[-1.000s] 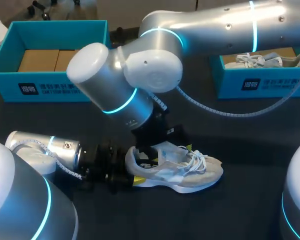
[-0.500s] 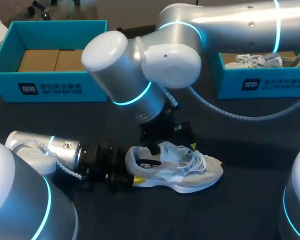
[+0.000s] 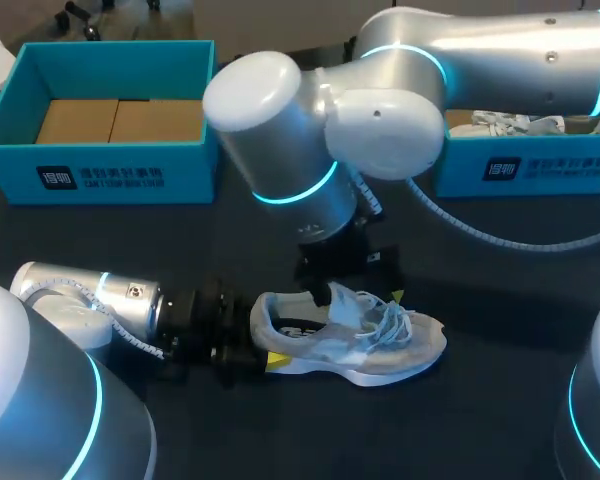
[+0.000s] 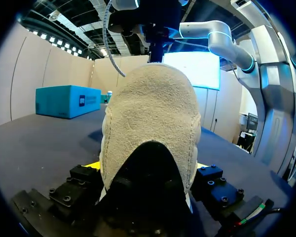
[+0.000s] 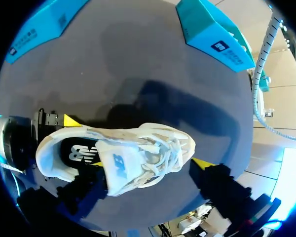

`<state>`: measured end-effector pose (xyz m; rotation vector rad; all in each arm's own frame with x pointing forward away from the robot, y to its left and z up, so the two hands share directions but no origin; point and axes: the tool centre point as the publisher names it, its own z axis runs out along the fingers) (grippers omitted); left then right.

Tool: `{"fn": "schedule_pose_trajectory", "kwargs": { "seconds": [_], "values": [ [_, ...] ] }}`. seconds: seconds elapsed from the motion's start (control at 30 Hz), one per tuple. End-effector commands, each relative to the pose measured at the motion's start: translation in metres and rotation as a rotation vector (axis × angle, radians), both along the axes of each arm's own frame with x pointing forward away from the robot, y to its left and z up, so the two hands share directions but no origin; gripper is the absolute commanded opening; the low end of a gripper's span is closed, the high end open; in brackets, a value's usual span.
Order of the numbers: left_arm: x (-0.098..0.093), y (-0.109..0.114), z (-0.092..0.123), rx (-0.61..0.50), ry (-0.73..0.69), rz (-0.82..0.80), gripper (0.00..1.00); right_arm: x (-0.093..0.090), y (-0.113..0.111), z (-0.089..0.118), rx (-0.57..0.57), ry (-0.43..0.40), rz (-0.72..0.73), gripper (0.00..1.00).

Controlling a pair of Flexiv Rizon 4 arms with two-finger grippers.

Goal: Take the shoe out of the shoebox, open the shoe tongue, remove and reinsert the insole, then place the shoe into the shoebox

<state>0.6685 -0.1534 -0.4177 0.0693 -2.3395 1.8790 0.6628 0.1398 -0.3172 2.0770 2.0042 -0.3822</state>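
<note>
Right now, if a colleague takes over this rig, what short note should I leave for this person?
Left tool: shut on the shoe at its heel; the shoe lies on the table.
Right tool: open, above the shoe, holding nothing.
Tongue is lifted; insole lies inside the shoe.
Empty shoebox: far left of the table.
Done: shoe out, tongue open.
Left, as it seems: insole out and back in, shoe into the shoebox.
</note>
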Motion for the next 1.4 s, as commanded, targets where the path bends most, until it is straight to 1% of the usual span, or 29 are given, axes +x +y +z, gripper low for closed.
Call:
{"fn": "schedule_pose_trajectory", "kwargs": {
  "seconds": [0.03, 0.13, 0.2, 0.3, 0.57, 0.77, 0.83, 0.97, 1.07, 1.17, 1.4],
  "values": [
    [-0.0006, 0.0009, 0.0015, 0.003, 0.0, 0.002, 0.0, -0.0062, -0.006, -0.0001, 0.019, -0.281, -0.74, 0.65],
    [-0.0006, 0.0009, 0.0015, 0.003, 0.0, 0.002, 0.0, -0.0062, -0.0067, -0.0004, 0.029, -0.272, -0.738, 0.53],
    [-0.0006, 0.0009, 0.0015, 0.003, 0.0, 0.002, 0.0, -0.0068, -0.0078, -0.0006, 0.035, -0.269, -0.737, 0.5],
    [-0.0006, 0.0009, 0.0015, 0.003, 0.0, 0.002, 0.0, -0.0081, -0.0093, -0.0003, 0.063, -0.255, -0.733, 0.49],
    [-0.0006, 0.0009, 0.0015, 0.003, 0.0, 0.002, 0.0, -0.0066, -0.007, -0.0008, 0.088, -0.234, -0.711, 0.48],
    [-0.0006, 0.0009, 0.0015, 0.003, 0.0, 0.002, 0.0, -0.0067, -0.0059, 0.0041, 0.121, -0.232, -0.68, 0.42],
    [-0.0006, 0.0009, 0.0015, 0.003, 0.0, 0.002, 0.0, -0.0061, -0.0062, 0.0043, 0.158, -0.226, -0.653, 0.41],
    [-0.0006, 0.0009, 0.0015, 0.003, 0.0, 0.002, 0.0, -0.0028, -0.0036, 0.0037, 0.215, -0.206, -0.592, 0.36],
    [-0.0006, 0.0009, 0.0015, 0.003, 0.0, 0.002, 0.0, -0.0006, -0.0008, 0.0023, 0.232, -0.193, -0.563, 0.34],
    [-0.0006, 0.0009, 0.0015, 0.003, 0.0, 0.002, 0.0, 0.0001, 0.0, 0.0016, 0.229, -0.179, -0.562, 0.33],
    [-0.0006, 0.0009, 0.0015, 0.003, 0.0, 0.002, 0.0, 0.0012, -0.001, 0.0009, 0.244, -0.165, -0.555, 0.26]
  ]
}}
